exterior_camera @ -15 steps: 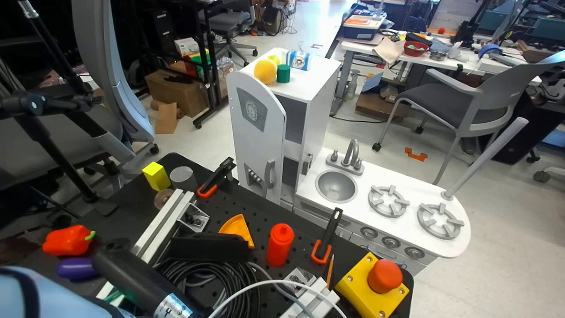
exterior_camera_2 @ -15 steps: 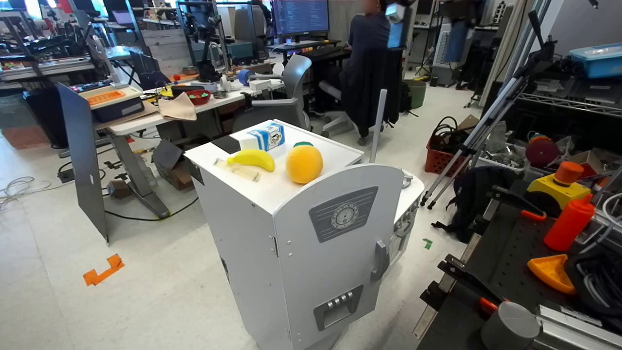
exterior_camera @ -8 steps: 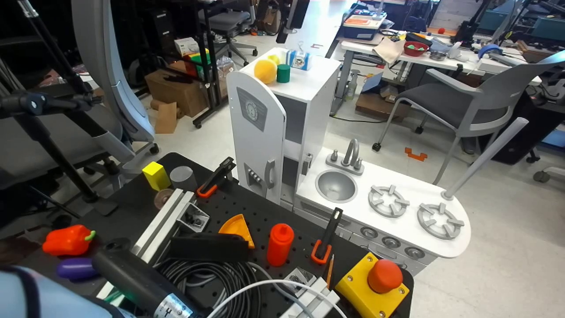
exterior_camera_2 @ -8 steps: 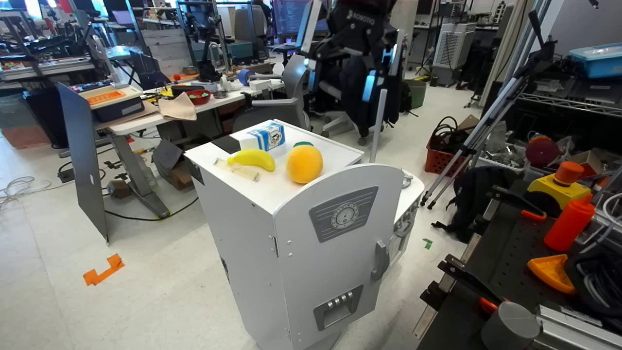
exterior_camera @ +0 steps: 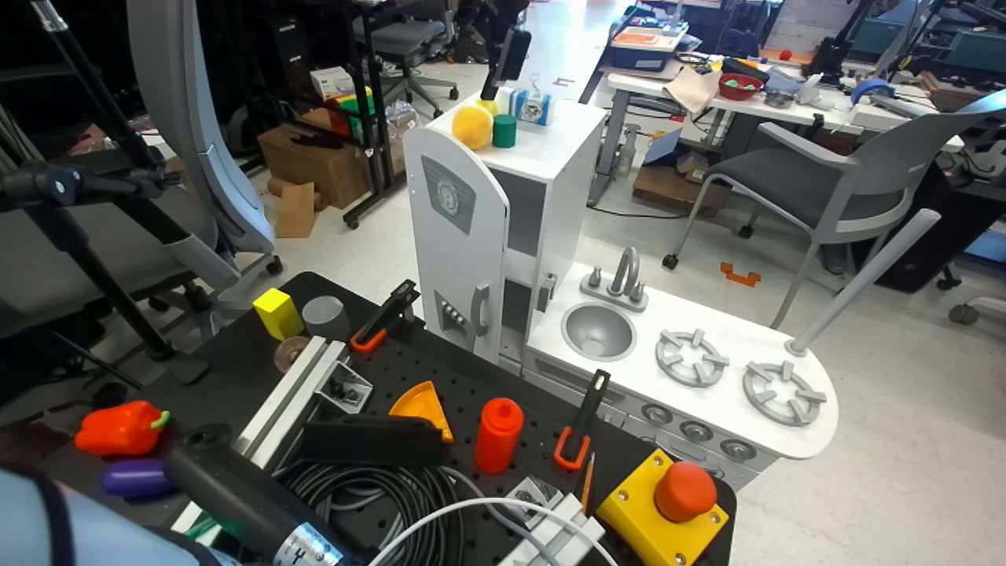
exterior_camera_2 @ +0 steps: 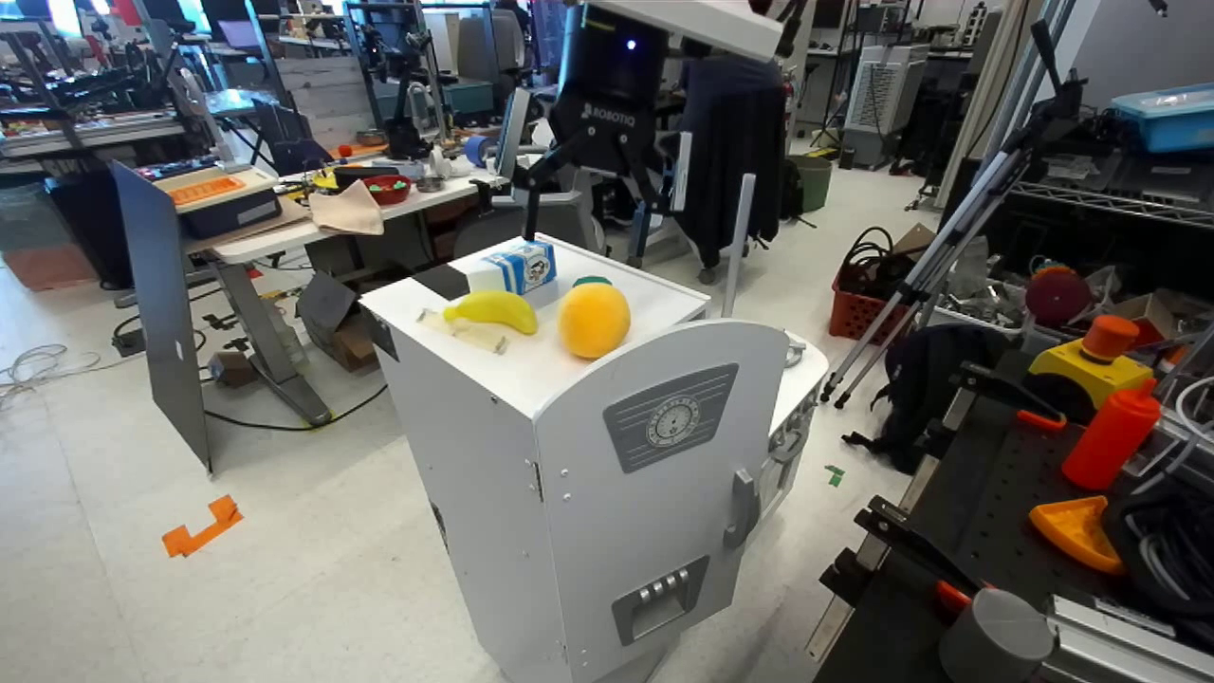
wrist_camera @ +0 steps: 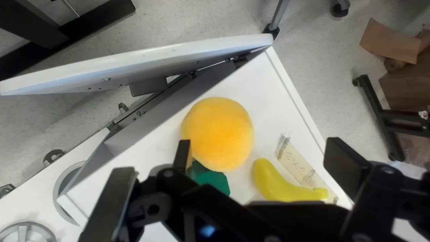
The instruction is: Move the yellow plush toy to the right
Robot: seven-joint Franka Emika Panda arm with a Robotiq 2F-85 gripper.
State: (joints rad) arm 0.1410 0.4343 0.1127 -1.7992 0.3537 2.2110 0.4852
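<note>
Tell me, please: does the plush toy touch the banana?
Apart. In the wrist view, the white top shows between the plush toy and the banana.

On the white counter point(wrist_camera: 275, 111) I count one round yellow-orange plush toy point(wrist_camera: 218, 134), one curved yellow banana point(exterior_camera_2: 493, 310), one dark green cylinder point(exterior_camera: 504, 131) and one blue-and-white carton point(exterior_camera_2: 520, 267). I have one black gripper point(exterior_camera_2: 583, 247). The white toy kitchen point(exterior_camera: 460, 259) has two grey spoked burners point(exterior_camera: 717, 360), one round grey sink point(exterior_camera: 599, 332), one arched grey faucet point(exterior_camera: 619, 273) and three round grey knobs point(exterior_camera: 696, 431). On the black counter point(exterior_camera: 471, 389) I find two black-and-orange clamps point(exterior_camera: 585, 413), one red-orange bottle point(exterior_camera: 498, 436), one orange wedge point(exterior_camera: 421, 402), one bright yellow block point(exterior_camera: 278, 314), one grey cylinder point(exterior_camera: 327, 316), one red bell pepper point(exterior_camera: 124, 430), one purple rounded toy point(exterior_camera: 135, 478) and one yellow box with a red round top point(exterior_camera: 648, 511).
</note>
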